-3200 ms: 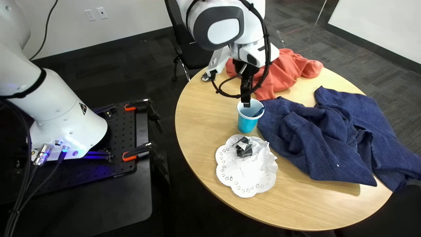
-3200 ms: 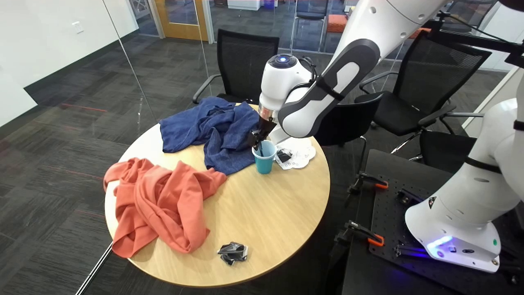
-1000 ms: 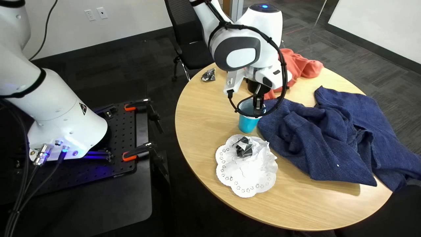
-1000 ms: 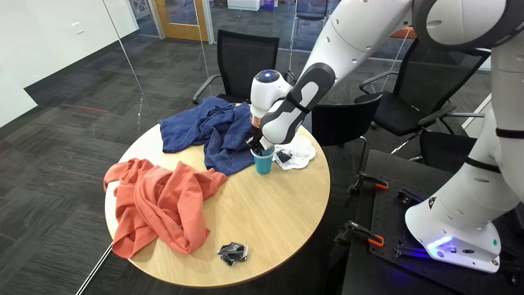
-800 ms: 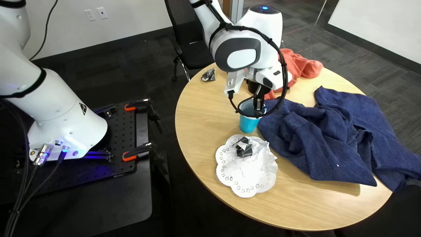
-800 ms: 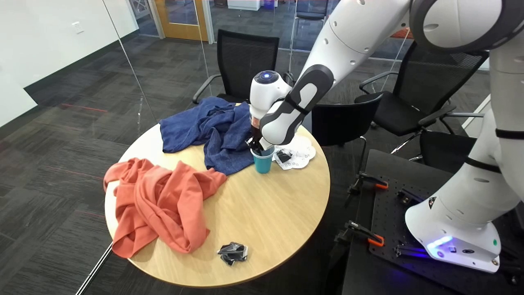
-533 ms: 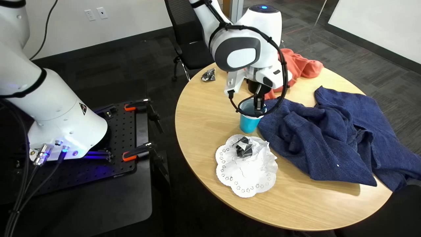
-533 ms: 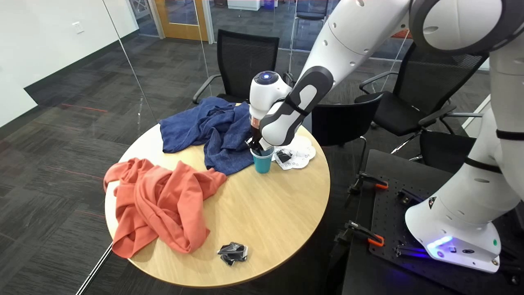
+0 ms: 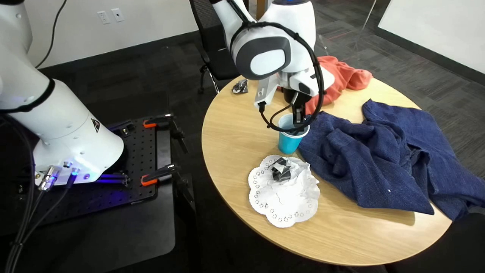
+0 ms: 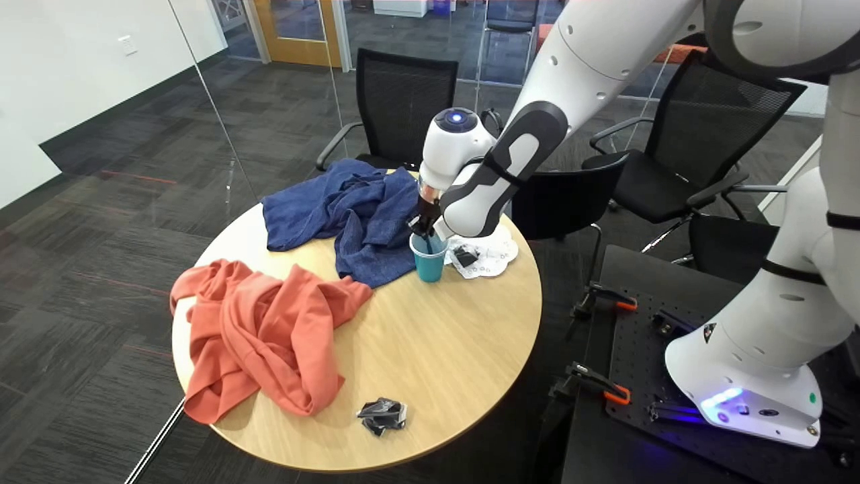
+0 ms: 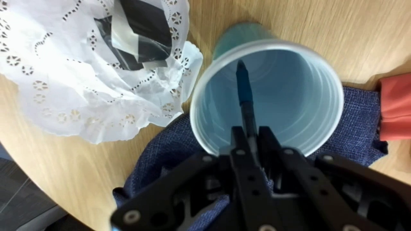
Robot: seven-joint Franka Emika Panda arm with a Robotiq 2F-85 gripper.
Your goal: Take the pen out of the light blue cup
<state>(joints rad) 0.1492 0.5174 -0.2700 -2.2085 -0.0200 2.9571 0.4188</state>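
1. In both exterior views the arm (image 10: 578,81) is slanting down over the surface (image 10: 443,349), its wrist (image 10: 451,154) leaning slightly off upright above the tool (image 11: 251,133).
2. The tool is pointing down at the mouth of the light blue cup (image 11: 289,96), its fingers (image 11: 238,139) standing close together and gripping the pen (image 11: 245,86) between them.
3. The pen is running on past the fingertips, its dark tapered end sitting inside the light blue cup; whether that end is touching the wall or floor, I cannot tell.
4. The light blue cup is standing on the surface directly under the tool.
5. In an exterior view a black cable (image 9: 316,64) is looping beside the tool and crossing in front of the rim.
6. Near the tool, a white doily (image 9: 282,201) and a dark blue cloth (image 9: 363,159) are lying just beside the light blue cup; an orange cloth (image 10: 269,336) is lying farther off.
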